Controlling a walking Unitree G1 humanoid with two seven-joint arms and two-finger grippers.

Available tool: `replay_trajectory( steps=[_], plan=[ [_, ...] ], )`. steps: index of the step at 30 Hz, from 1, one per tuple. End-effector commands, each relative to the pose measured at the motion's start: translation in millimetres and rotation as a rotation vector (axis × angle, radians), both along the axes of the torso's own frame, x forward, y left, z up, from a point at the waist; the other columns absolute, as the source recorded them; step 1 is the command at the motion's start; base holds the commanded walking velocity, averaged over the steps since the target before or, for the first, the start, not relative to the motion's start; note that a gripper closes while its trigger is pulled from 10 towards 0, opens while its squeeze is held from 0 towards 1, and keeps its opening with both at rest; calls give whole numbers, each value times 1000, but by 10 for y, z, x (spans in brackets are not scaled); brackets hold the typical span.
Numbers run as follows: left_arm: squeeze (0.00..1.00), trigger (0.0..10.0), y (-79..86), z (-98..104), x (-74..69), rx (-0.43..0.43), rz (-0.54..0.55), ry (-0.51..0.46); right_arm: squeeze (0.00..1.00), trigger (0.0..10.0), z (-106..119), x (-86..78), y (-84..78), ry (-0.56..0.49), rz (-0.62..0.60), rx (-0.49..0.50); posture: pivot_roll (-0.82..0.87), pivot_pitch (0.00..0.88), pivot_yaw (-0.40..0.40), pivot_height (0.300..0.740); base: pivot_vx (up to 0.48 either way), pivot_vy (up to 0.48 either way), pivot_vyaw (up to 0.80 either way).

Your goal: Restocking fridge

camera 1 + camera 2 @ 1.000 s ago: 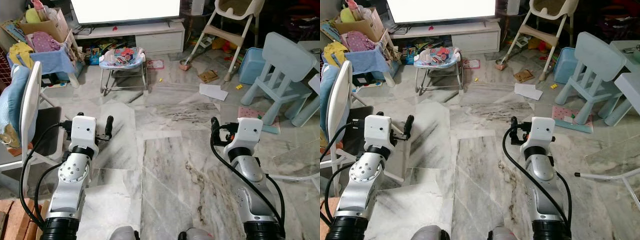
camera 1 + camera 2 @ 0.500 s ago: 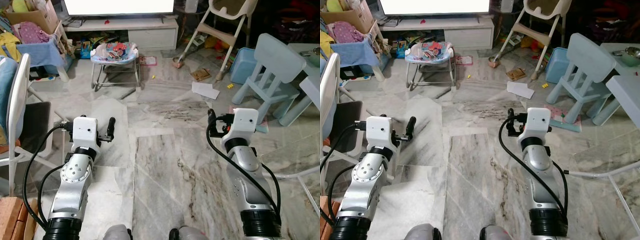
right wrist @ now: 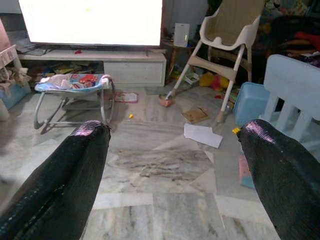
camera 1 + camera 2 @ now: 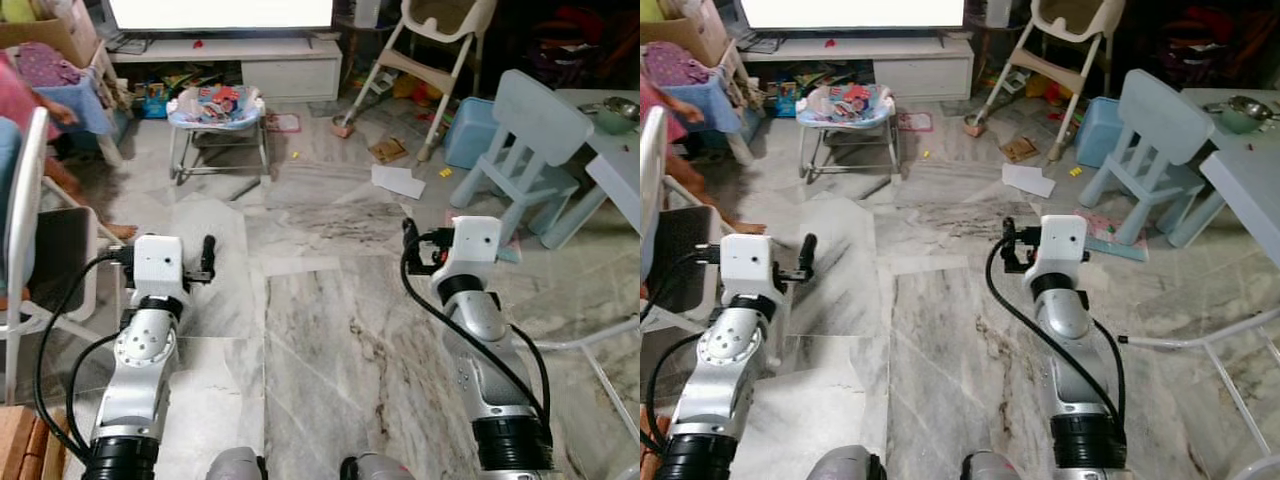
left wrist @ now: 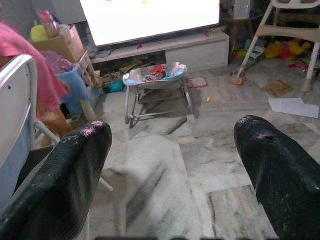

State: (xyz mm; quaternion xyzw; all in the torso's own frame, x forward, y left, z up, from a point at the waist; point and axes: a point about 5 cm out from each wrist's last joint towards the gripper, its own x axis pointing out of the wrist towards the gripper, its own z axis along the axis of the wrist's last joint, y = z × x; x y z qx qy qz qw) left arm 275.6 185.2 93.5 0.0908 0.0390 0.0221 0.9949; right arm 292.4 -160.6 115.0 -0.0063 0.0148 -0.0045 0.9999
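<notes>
No fridge or stock item is in sight. I stand on a marble floor (image 4: 330, 300) in a living room. Both silver arms are raised in front of me, the left arm (image 4: 148, 340) and the right arm (image 4: 478, 320). In the left wrist view my left gripper (image 5: 172, 150) is open, its black fingers (image 5: 70, 175) wide apart with nothing between them. My right gripper (image 3: 172, 150) is likewise open and empty, its fingers (image 3: 282, 170) spread over bare floor.
A white chair (image 4: 20, 230) and a person in pink (image 4: 25, 85) are close on my left. Ahead stand a baby bouncer (image 4: 218, 105), a TV stand (image 4: 250, 62) and a high chair (image 4: 430, 40). A light blue child chair (image 4: 530, 130), a table (image 4: 615, 165) and a white tube frame (image 4: 590, 345) are on the right.
The whole picture has shifted as I move forward and turn. A person in pink has come into view on the left. Both grippers keep the same pose.
</notes>
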Motion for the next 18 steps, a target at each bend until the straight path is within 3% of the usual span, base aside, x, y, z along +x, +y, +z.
replay_trajectory(
  steps=[1, 18],
  plan=[
    [0, 10000, 30, -12, 16, 24, 14, 23, 0, 10000, 16, 14, 9, -12, -2, 3, 68, 0, -19, 740, 0, 424, 0],
    [0, 10000, 0, -23, 20, 58, -5, 31, 0, 10000, 3, 13, 15, -11, 1, 7, 74, 0, -17, 740, -330, 351, 0]
  ],
)
